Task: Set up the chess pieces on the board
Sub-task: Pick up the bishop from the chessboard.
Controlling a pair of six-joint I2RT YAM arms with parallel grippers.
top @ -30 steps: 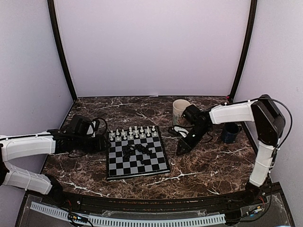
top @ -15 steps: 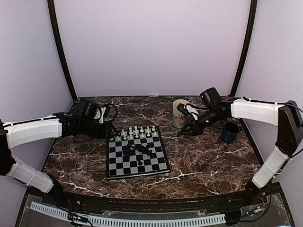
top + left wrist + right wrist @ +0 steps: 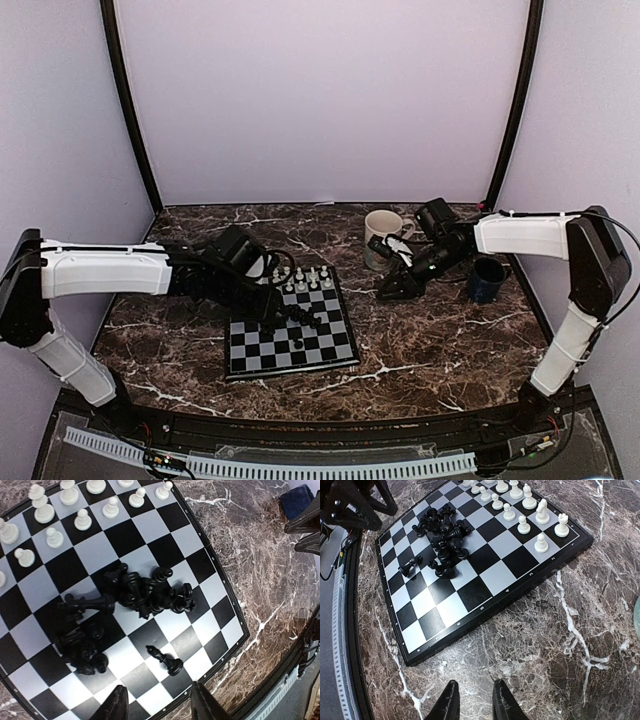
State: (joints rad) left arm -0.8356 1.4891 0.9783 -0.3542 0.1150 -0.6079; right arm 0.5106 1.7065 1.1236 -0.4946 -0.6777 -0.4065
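Observation:
The board (image 3: 250, 355) lies on the table's middle. White chess pieces (image 3: 300, 280) stand in its two far rows. Black pieces (image 3: 297, 317) lie heaped at its centre, and one black piece (image 3: 297, 343) lies alone nearer the front. My left gripper (image 3: 272, 305) hangs over the board's left part. In the left wrist view it (image 3: 160, 705) is open and empty, with the lone black piece (image 3: 167, 661) just ahead and the heap (image 3: 145, 592) beyond. My right gripper (image 3: 392, 292) is right of the board, above bare table. In the right wrist view it (image 3: 475, 702) is slightly open and empty.
A cream mug (image 3: 380, 232) stands behind the right gripper. A dark blue cup (image 3: 487, 280) stands at the far right. Pale walls with dark corner posts close in the table on three sides.
My left arm has swung right from beside the board to over it. My right gripper rose from the table toward the mug, then came down a little.

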